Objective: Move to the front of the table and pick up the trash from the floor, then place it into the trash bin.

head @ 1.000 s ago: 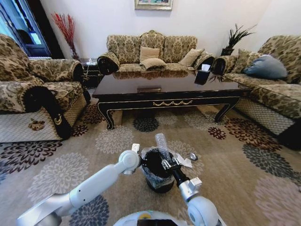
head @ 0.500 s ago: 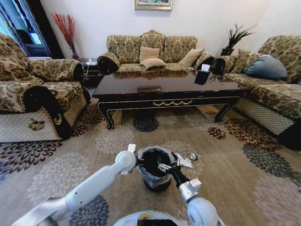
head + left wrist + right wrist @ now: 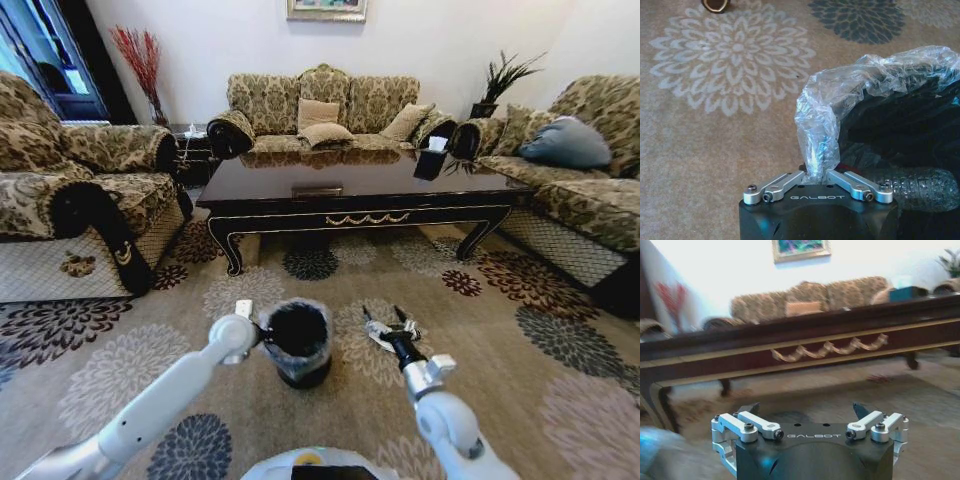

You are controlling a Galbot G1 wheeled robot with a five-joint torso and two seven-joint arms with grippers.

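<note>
Trash bin (image 3: 296,342) is sitting low in the frame's centre, on the carpet (image 3: 520,400), left gripper (image 3: 818,176) clamping its jaws on the liner at the rim. Right gripper (image 3: 389,328) is hovering beside it, jaws apart and holding nothing, before the table (image 3: 360,190) at mid-frame.

The coffee table (image 3: 360,190) is dark wood polished to a mirror gloss, with gilt scroll trim along its near edge. The trash bin (image 3: 297,345) is matt black, its rim wrapped in a thin, crinkled clear plastic liner (image 3: 830,110); a ridged clear plastic bottle (image 3: 920,187) lies inside. Both claws, left (image 3: 816,186) and right (image 3: 809,412), pair brushed metal links with smooth black housings. The carpet (image 3: 520,350) looks short-piled and matt, the sofas (image 3: 320,110) woven cloth.
</note>
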